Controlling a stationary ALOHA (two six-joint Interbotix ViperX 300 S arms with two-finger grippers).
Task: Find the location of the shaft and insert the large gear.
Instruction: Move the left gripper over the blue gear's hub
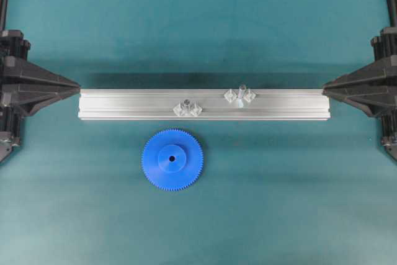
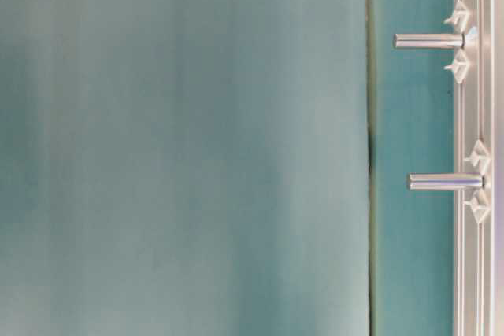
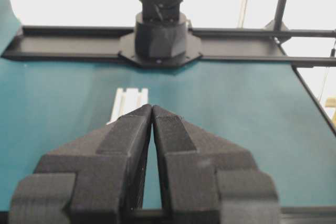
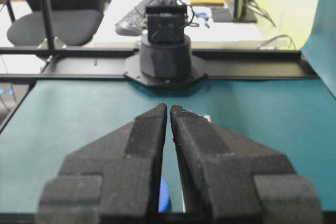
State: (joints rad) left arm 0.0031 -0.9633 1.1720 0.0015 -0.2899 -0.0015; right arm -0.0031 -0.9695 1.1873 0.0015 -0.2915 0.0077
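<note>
1. A teal bench (image 1: 198, 17) fills the overhead view, and a long aluminium rail (image 1: 124, 105) lies across its middle, side to side.
2. The left gripper (image 1: 79, 85) sits at the rail's left end, tips pressed together, nothing between them.
3. The right gripper (image 1: 324, 87) sits at the rail's right end; in its wrist view the tips are closed to a slim slit, holding nothing.
4. The large gear (image 1: 173, 159) lies flat on the bench, just beside the rail's near edge, left of centre.
5. The shaft (image 1: 242, 90) stands upright on the rail, right of centre by its far edge, with clear faceted pieces (image 1: 229, 95) either side.
6. A similarly long pin (image 1: 185, 103) stands left of it by the near edge, directly above the gear.
</note>
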